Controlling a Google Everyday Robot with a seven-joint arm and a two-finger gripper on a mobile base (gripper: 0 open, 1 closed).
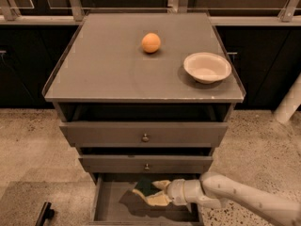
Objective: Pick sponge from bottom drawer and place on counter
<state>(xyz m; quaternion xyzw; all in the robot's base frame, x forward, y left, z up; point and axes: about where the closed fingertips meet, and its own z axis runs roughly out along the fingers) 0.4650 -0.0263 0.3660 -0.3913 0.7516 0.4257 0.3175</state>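
Green sponge [143, 186] pinched in the gripper [152, 192] inside the open bottom drawer [109, 204]
An orange [151, 42] and a pale bowl [207, 67] sit apart on the counter [108, 69]

No lettering shows, even on the jaws in the bottom drawer [110, 204].
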